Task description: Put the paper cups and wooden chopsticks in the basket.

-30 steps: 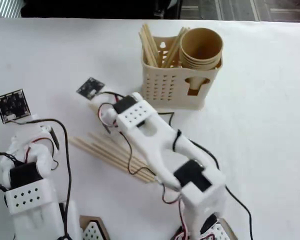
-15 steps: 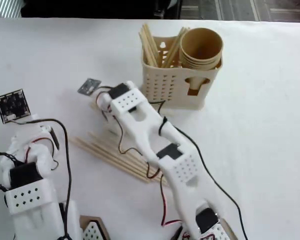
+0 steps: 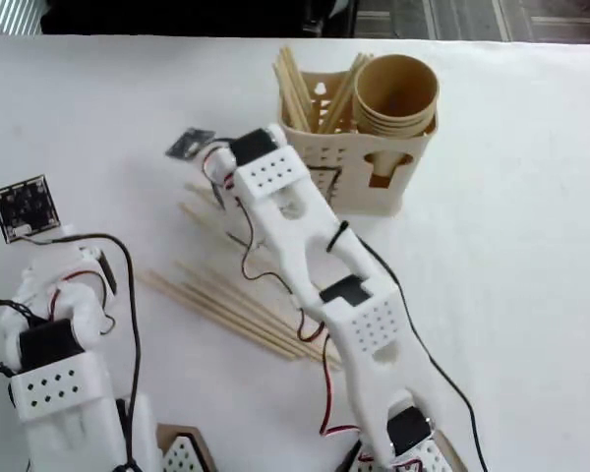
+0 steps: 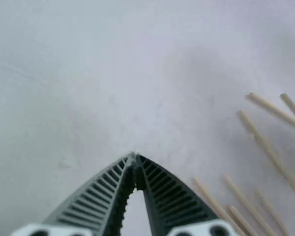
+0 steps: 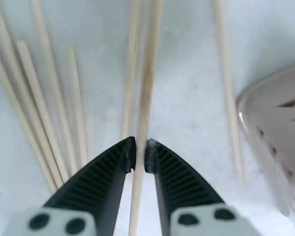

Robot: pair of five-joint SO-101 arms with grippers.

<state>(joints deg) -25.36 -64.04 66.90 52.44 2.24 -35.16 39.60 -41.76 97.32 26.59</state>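
My right gripper (image 5: 140, 147) is shut on one wooden chopstick (image 5: 146, 83), which runs straight out between its tips. Several more chopsticks (image 5: 49, 113) lie on the white table beside it. In the high view the right arm (image 3: 275, 197) stretches to just left of the cream basket (image 3: 344, 182), which holds stacked paper cups (image 3: 395, 93) and several upright chopsticks (image 3: 297, 88). A loose pile of chopsticks (image 3: 226, 305) lies on the table between the arms. My left gripper (image 4: 135, 157) is shut on nothing, low over bare table, at the near left.
The basket's rounded wall (image 5: 275, 142) stands close beside the right gripper. The left arm (image 3: 54, 334) sits at the near left corner with its cables. Open white table lies right of the basket and along the far edge.
The right arm has swung away from the chopstick pile toward the basket's left side, carrying the chopstick with it. The left arm has kept still.
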